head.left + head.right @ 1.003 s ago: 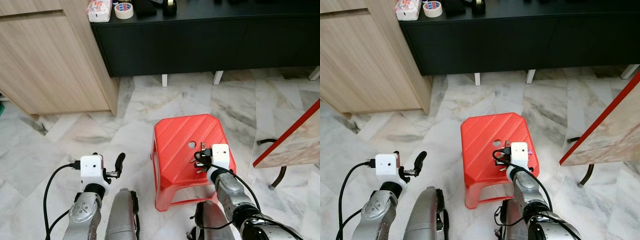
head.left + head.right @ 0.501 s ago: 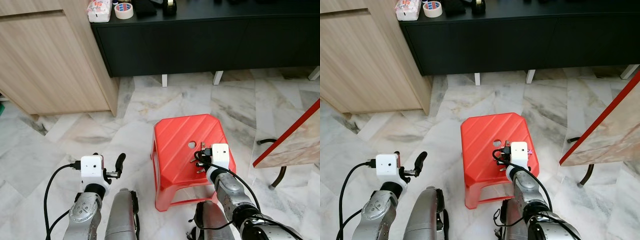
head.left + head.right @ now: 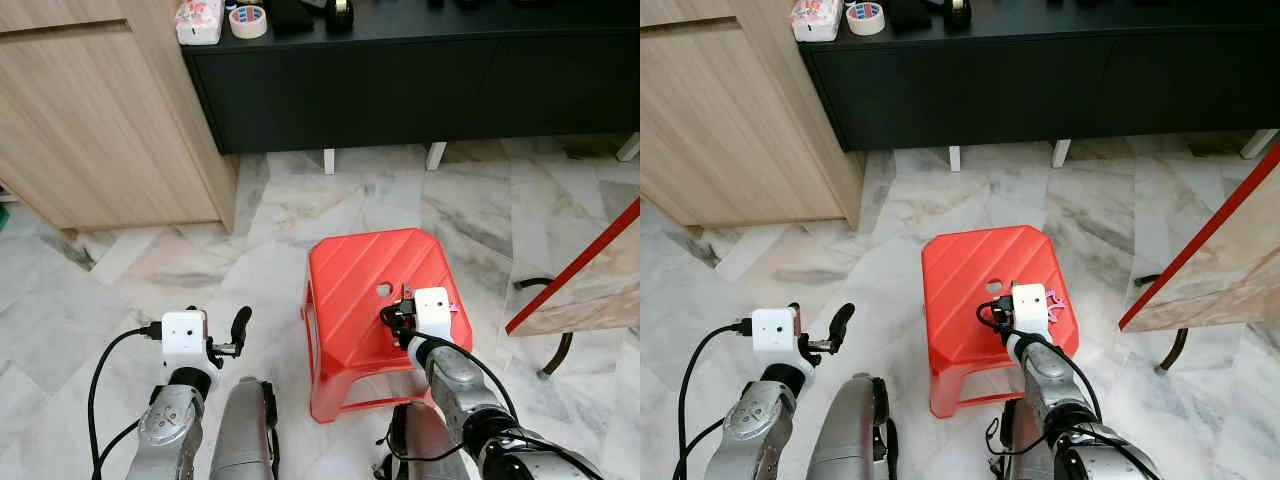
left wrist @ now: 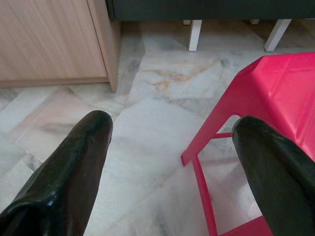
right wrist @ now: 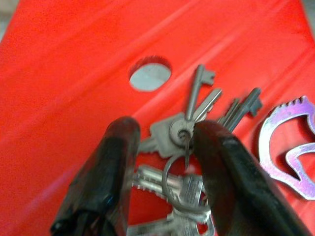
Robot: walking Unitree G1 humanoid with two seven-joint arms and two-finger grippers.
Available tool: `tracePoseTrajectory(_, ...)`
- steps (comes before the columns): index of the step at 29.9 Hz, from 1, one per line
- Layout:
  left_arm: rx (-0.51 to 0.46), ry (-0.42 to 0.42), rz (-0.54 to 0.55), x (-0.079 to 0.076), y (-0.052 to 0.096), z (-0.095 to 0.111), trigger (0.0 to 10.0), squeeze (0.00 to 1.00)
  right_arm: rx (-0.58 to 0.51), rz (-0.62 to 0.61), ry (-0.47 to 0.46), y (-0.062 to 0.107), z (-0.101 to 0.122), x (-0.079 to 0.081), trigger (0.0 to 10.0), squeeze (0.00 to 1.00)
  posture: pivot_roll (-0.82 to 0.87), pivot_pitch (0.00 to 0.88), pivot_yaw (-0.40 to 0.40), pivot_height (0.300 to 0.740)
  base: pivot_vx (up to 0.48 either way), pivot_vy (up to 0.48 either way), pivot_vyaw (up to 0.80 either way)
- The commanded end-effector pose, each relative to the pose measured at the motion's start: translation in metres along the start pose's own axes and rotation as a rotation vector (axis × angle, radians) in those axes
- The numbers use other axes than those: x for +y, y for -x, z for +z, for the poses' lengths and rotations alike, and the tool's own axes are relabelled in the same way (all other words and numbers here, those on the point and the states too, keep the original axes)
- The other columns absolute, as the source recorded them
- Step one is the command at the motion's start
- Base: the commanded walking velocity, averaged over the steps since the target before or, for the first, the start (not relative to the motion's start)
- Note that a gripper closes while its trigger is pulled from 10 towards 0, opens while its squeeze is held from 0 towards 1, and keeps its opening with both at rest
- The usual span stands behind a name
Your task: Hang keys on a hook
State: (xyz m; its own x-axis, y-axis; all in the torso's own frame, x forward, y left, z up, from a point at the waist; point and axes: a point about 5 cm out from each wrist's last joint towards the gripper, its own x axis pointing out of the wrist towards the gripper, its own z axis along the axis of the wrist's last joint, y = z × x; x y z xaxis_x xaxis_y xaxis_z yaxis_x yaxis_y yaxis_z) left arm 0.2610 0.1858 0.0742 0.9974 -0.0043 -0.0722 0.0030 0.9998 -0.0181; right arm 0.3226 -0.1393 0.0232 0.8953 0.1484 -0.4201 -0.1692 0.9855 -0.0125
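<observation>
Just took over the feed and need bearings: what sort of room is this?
Likely a home living area: marble floor, a wooden cabinet beside a low black sideboard, and a red plastic stool.

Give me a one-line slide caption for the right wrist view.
Right pincer straddling a bunch of keys on the red stool.

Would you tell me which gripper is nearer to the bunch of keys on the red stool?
The right. The right gripper is at the keys on the red stool, its fingers either side of them; the left gripper hangs beside the stool, apart from them.
</observation>
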Motion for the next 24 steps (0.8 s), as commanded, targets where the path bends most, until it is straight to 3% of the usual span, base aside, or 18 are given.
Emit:
tracePoseTrajectory(1, 0.045, 0.018, 0.006, 0.0009, 0.003, -0.0097, 10.0, 0.0, 0.026, -0.005, 0.016, 0.0003, -0.0033, 0.0001, 10.0, 0.0, 0.12, 0.253, 0.016, 0.602, 0.0, 0.0, 0.0)
tracePoseTrajectory(24, 0.053, 0.008, 0.004, 0.0014, 0.0041, -0.0123, 10.0, 0.0, 0.057, -0.05, 0.021, 0.0029, -0.0119, -0.0027, 10.0, 0.0, 0.12, 0.257, 0.014, 0.602, 0.0, 0.0, 0.0)
